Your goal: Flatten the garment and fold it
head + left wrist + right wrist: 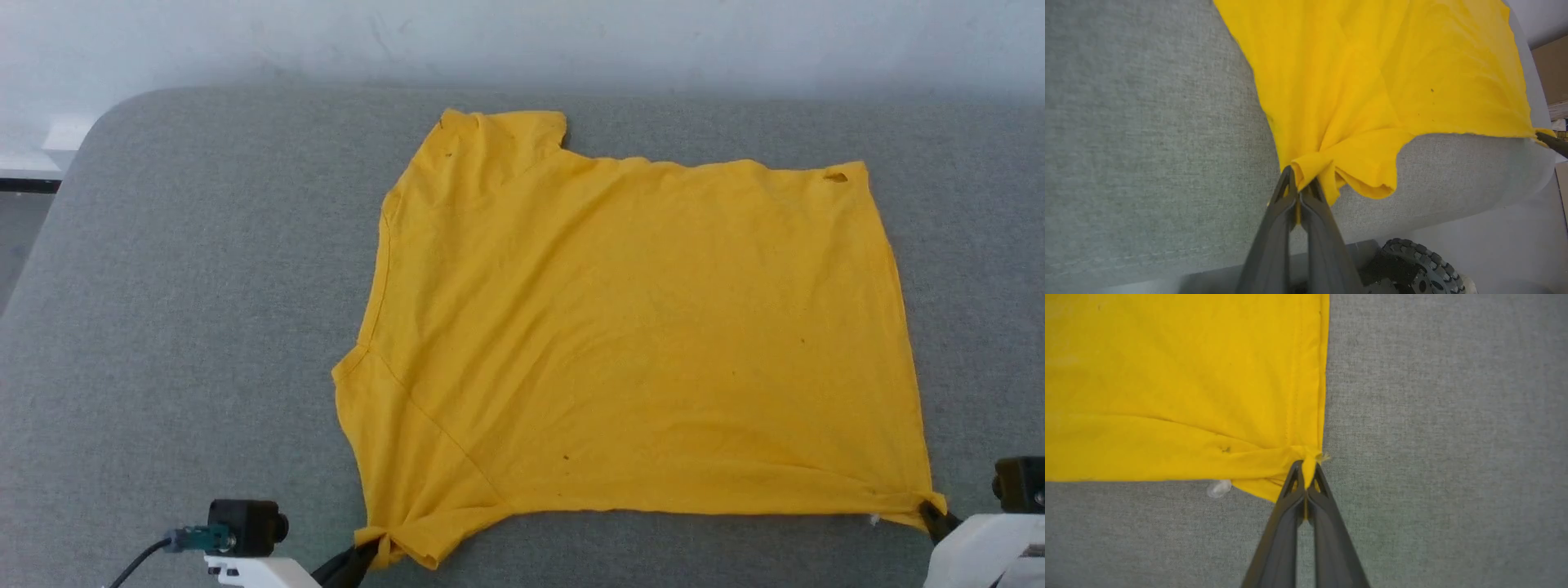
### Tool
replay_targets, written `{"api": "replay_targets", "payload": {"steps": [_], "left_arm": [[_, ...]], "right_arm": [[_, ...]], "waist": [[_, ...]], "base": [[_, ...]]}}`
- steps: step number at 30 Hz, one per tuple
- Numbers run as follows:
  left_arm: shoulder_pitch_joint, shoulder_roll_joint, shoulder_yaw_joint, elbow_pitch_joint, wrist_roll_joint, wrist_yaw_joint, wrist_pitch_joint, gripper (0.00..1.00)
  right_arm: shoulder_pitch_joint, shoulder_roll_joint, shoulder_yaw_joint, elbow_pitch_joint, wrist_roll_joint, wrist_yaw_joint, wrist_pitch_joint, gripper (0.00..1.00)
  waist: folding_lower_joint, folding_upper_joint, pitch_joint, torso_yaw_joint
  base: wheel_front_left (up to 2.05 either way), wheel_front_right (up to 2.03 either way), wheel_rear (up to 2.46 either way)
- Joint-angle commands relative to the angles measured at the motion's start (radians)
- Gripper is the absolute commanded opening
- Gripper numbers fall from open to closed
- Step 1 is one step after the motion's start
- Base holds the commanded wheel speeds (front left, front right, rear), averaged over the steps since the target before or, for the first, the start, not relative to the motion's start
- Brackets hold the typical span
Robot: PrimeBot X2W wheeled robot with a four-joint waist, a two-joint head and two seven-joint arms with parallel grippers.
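T-shirt (pixel 637 327): spread on grey table (pixel 180 327); left gripper (pixel 367 555) and right gripper (pixel 931 510) pinch near corners (likely to pull flat).

- A yellow T-shirt (pixel 637 327) lies spread, plain side up, on the grey counter (pixel 188 286), with its shoulders to the left and its hem to the right.
- The far sleeve (pixel 506 139) points away, and the near sleeve (pixel 408 465) points toward the front edge.
- A small hole (pixel 834 175) shows at the far hem corner, and dark specks dot the cloth.
- Both near corners are gathered into tight bunches.
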Motion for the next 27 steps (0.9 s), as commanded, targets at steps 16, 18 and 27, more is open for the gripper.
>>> {"api": "replay_targets", "payload": {"steps": [16,18,27], "left_arm": [[-0.177,-0.152,-0.062,0.149,0.402,0.036,-0.528,0.00],[-0.219,-0.163,-0.055,0.168,0.425,0.036,-0.541,0.00],[-0.426,-0.168,-0.003,0.249,0.497,-0.019,-0.555,0.00]], "right_arm": [[-0.011,0.047,0.055,0.068,-0.078,-0.002,-0.491,0.00],[-0.042,0.043,0.058,0.079,-0.087,-0.002,-0.520,0.00],[-0.230,-0.002,0.099,0.157,-0.110,-0.002,-0.503,0.00]], "waist": [[0.0001,-0.0001,-0.013,-0.022],[0.0001,-0.0001,-0.007,-0.025],[0.0001,-0.0001,0.047,-0.046]], "base": [[0.00,0.00,0.00],[0.00,0.00,0.00],[0.00,0.00,0.00]]}}
